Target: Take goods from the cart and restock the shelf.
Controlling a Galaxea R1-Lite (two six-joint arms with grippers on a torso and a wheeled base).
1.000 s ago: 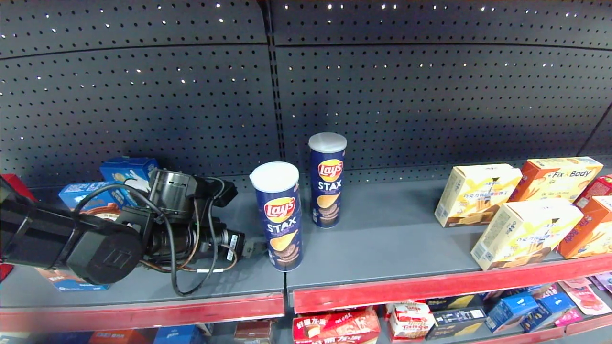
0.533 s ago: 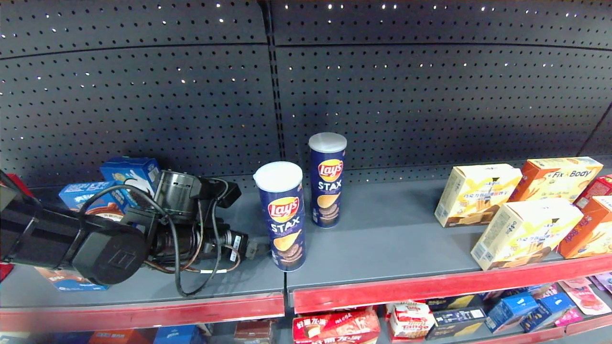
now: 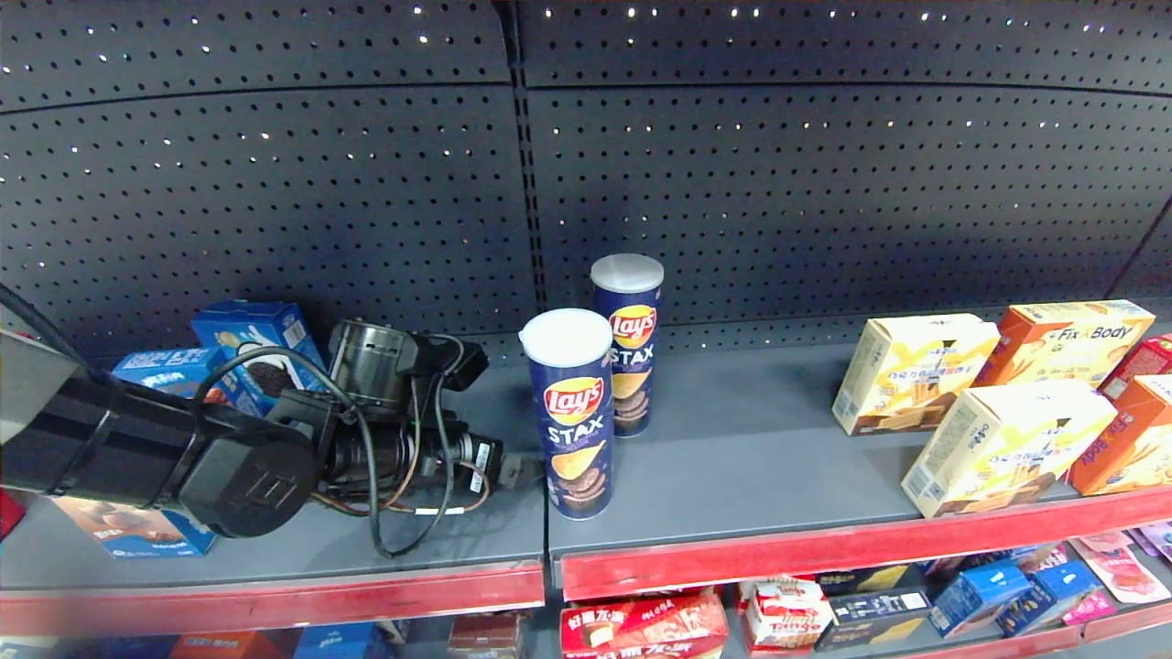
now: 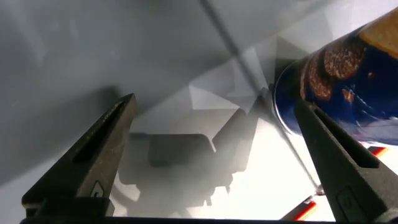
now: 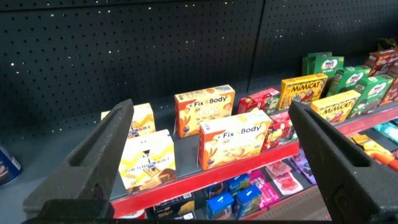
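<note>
At the far left of the grey metal shelf, blue cardboard biscuit boxes stand against the dark perforated back panel. Your left arm lies low across the shelf in front of them.

The left claw sits just above the shelf board, fingers spread and nothing between them. In the left wrist view, one finger lies alongside the foot of the dark-blue cylindrical crisp tube with a white lid; I cannot confirm contact. My reading is that the claw is kept low so that any nudge slides the tube into line without toppling it.

That tube stands upright near the shelf's front, just ahead of and slightly left of a second matching crisp tube. The two form a front-to-back file.

Further right, well apart, pale yellow cartons and orange cartons face outward.

The right claw hangs wide open and empty, facing those cartons and clear of the work.

Placement looks nearly complete. Take care not to clip the tube when you withdraw the left arm.
</note>
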